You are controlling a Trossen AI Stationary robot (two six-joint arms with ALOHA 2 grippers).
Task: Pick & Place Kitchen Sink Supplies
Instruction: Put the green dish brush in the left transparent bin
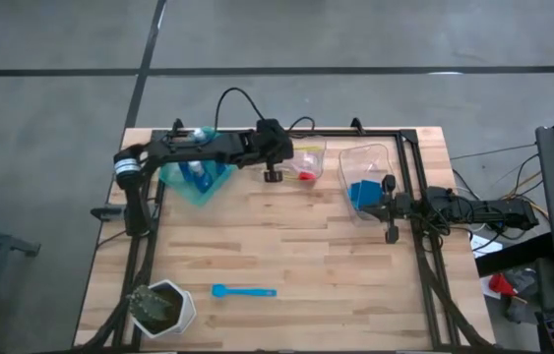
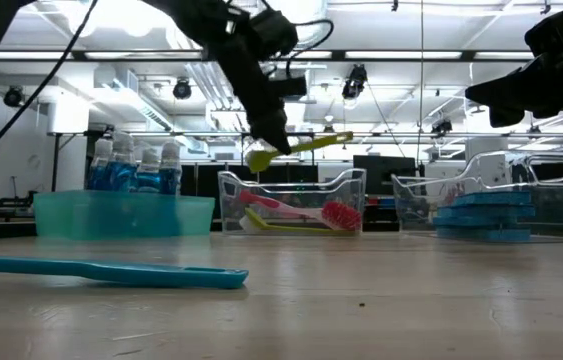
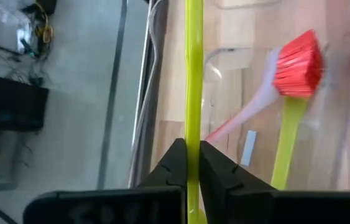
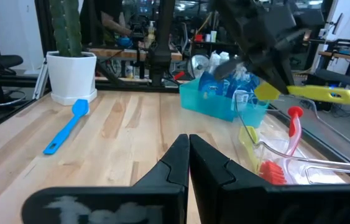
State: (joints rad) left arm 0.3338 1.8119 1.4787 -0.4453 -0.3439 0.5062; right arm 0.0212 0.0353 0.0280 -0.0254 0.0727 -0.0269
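Note:
My left gripper (image 2: 264, 140) hangs just above the clear bin (image 1: 308, 160) at the table's far middle, shut on a yellow-green brush (image 2: 306, 146). In that bin lie a pink-handled brush with red bristles (image 3: 298, 62) and another yellow-green brush (image 3: 286, 146). A teal spatula (image 1: 244, 291) lies flat on the table near the front. Bottles of blue liquid (image 2: 136, 165) stand in the teal bin (image 1: 196, 182). Blue sponges (image 1: 362, 193) are stacked in the clear bin on the right. My right gripper (image 4: 189, 144) waits shut and empty beside that bin. My left gripper pinches the yellow-green brush's thin handle (image 3: 193, 140) between its two fingers, near the thicker end (image 2: 258, 157). The fingers come from above, slanting down, and lie across the handle. The brush is lifted clear over the clear bin, nearly level, its long free end (image 2: 346, 138) pointing toward the table's right.
A white pot with a green plant (image 1: 163, 307) stands at the near left corner. Dark frame rails (image 1: 419, 246) run along the table's left, far and right sides. Bare wood (image 1: 296, 246) spans the middle between the bins and the teal spatula.

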